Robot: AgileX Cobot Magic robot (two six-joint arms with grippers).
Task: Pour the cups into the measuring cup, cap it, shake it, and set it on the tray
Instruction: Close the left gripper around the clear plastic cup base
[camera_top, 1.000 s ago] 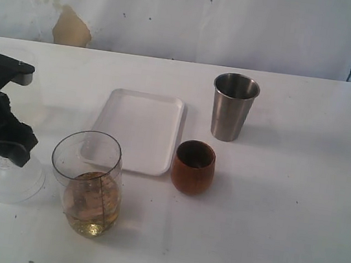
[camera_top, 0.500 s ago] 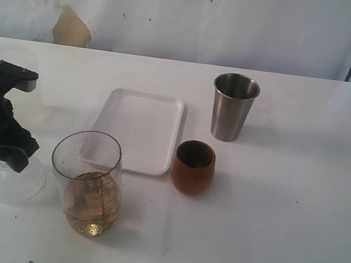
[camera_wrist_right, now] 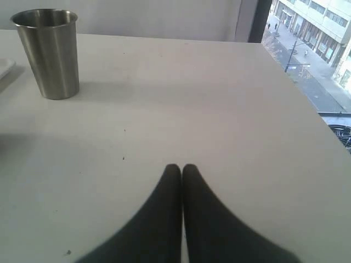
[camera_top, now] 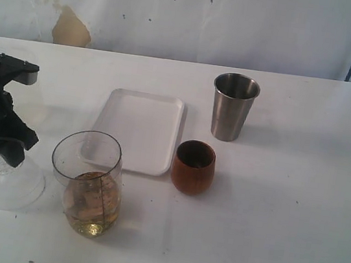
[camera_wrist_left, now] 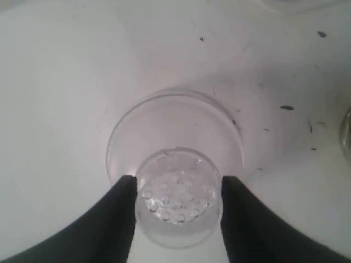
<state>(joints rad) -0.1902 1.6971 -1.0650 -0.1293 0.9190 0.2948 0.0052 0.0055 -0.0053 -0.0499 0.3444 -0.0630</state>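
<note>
Amber liquid (camera_top: 89,216) sits low in the measuring cup (camera_top: 86,178), near the tray (camera_top: 138,129).

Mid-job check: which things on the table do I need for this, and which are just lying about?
Job: measuring cup, wooden cup, steel tumbler, domed lid, tray.
Lying about: frosted cup, faint, far left.

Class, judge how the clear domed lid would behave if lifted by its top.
Probably light: the clear domed lid looks thin, see-through plastic. Its rounded top, between the left jaws, might slip or flex if squeezed. Resting on its wide rim, it seems unlikely to tip.
</note>
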